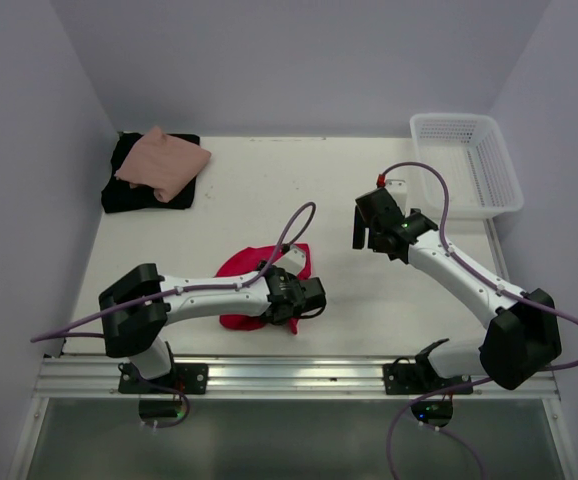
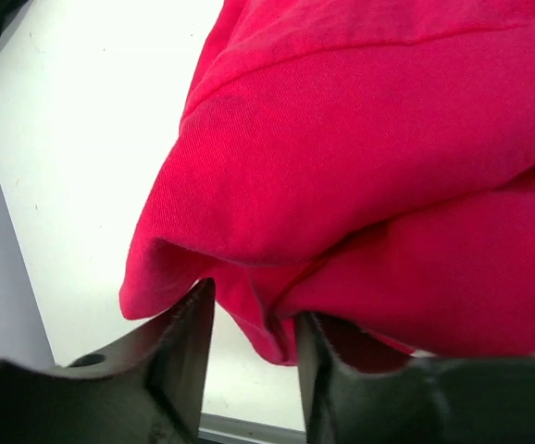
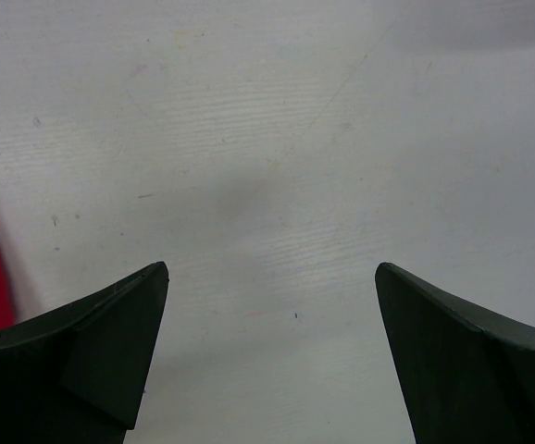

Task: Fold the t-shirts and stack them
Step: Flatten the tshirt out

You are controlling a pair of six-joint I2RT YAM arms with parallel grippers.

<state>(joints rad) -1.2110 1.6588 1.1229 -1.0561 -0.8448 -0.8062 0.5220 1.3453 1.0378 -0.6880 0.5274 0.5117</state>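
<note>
Our left hand (image 2: 254, 310) stands about half open at the edge of the red t-shirt (image 2: 388, 185), with a hanging fold of cloth between its two fingers and touching them, though we cannot tell whether it is truly pinched. Our right hand (image 3: 272, 277) is spread wide, holding nothing, above the bare surface (image 1: 269, 190). The red t-shirt lies bunched at the near middle, its long axis slanting from near-left to far-right, while the salmon-pink t-shirt (image 1: 164, 160) rests on the black t-shirt (image 1: 129, 195) at the far left corner.
</note>
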